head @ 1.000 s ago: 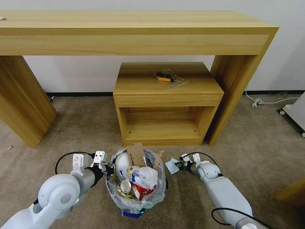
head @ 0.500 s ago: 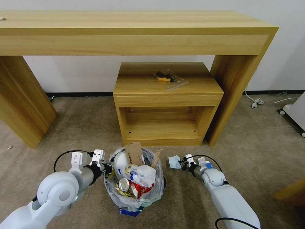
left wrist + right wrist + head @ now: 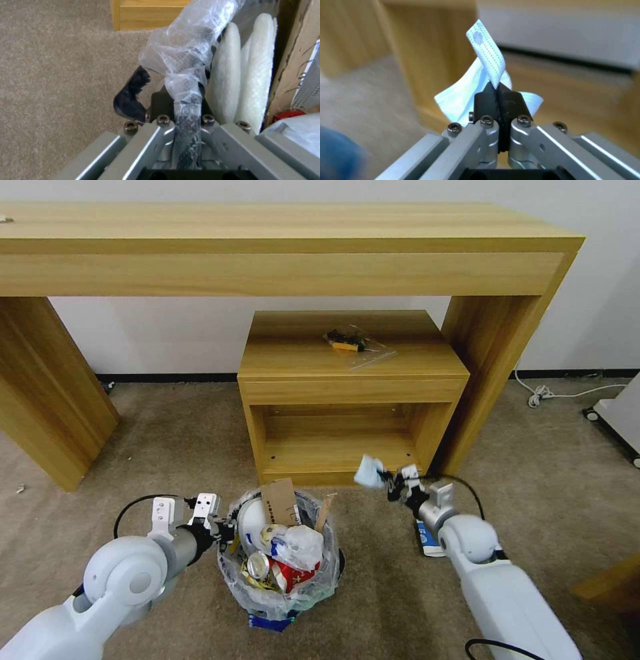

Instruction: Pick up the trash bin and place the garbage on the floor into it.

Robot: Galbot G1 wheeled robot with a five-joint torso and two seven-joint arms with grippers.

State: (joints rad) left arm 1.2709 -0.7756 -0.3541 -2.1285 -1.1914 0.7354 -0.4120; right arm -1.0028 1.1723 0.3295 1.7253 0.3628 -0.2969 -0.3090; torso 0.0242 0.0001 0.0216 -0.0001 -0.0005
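Left gripper [image 3: 223, 531]: lower left of the frame, fingers closed on the rim of the trash bin [image 3: 280, 597].
Right gripper [image 3: 387, 483]: right of centre, raised, fingers gripping the pale-blue face mask [image 3: 367, 471].
Blue-white packet [image 3: 425, 538]: on the floor beside the right arm.

No lettering can be read with certainty anywhere. The cardboard piece [image 3: 281, 502] standing in the trash bin [image 3: 280, 593] carries a short column of dark print, too small to make out. The red wrapper [image 3: 291, 576] among the litter and the blue-white packet [image 3: 427, 540] on the carpet bear printing that stays illegible.
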